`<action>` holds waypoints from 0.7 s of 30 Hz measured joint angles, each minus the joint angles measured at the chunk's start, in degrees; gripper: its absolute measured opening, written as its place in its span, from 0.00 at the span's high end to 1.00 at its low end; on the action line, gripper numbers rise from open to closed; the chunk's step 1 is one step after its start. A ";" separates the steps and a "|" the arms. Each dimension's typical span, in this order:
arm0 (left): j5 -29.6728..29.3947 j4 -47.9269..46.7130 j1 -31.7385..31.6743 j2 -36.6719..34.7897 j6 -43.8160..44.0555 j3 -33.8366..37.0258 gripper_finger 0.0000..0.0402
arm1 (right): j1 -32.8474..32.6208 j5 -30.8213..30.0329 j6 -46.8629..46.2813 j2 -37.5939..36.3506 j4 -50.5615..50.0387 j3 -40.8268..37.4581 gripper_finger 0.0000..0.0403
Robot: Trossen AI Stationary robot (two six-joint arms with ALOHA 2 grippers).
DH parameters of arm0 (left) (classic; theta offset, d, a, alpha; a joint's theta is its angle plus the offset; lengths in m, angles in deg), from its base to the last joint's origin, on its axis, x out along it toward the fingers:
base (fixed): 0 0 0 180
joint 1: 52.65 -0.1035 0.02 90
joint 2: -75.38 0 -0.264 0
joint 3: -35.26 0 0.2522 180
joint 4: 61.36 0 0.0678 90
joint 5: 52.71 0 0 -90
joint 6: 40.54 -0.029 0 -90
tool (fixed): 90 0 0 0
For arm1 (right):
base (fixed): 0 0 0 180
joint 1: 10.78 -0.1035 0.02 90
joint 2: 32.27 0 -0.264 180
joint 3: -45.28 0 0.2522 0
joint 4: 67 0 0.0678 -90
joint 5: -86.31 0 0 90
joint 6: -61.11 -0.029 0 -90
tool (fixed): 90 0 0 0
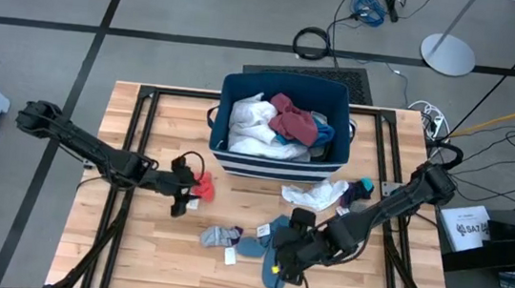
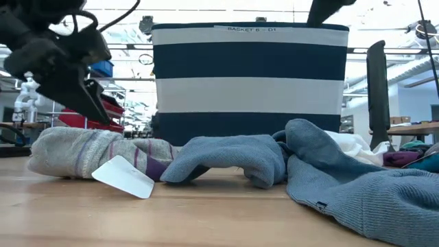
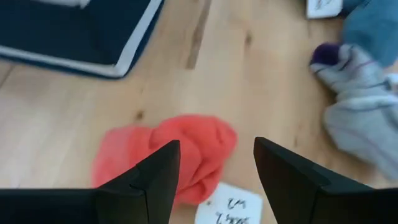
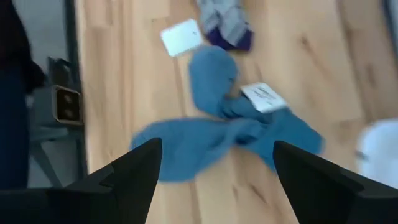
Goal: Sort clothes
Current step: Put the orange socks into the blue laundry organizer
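The left gripper [image 1: 187, 190] is hovering, fingers spread wide and empty, over an orange-red sock [image 1: 205, 187] left of centre, while the right gripper [image 1: 286, 253], also wide, is hanging above blue socks [image 1: 271, 246] near the table's [image 1: 159, 258] front.

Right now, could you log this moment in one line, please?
left gripper: open over red sock | right gripper: open over blue socks

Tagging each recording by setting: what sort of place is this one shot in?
Most likely a robotics lab or workshop, not a home. The wooden table sits on a grey floor strewn with loose cables, a light stand base stands nearby, and the low view shows shelving and equipment behind the striped bin.
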 joint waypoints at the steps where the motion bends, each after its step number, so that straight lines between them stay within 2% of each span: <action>1: -0.08 -0.54 -0.28 0.44 0.03 0.00 0.47 | -0.02 0.03 0.00 -0.04 3.06 -1.74 0.27; 7: -3.66 -1.83 -2.18 5.97 0.14 -0.04 0.47 | 0.07 -1.75 0.26 -0.04 12.97 -8.26 0.27; 10: -5.56 -1.41 -3.15 9.71 0.14 -0.04 0.47 | 0.05 -3.14 0.45 -0.04 13.94 -8.81 0.27; 16: -5.67 1.19 -4.03 15.91 0.61 -0.26 0.48 | -0.16 -3.18 1.25 -0.04 17.89 -8.75 0.27; 18: -5.69 1.31 -4.01 17.77 1.53 -0.35 0.53 | -0.40 -3.15 1.25 -0.04 18.26 -8.75 0.27; 21: -6.29 1.59 -3.99 20.35 2.39 -0.47 0.70 | -0.79 -3.05 1.10 -0.06 18.49 -8.75 0.27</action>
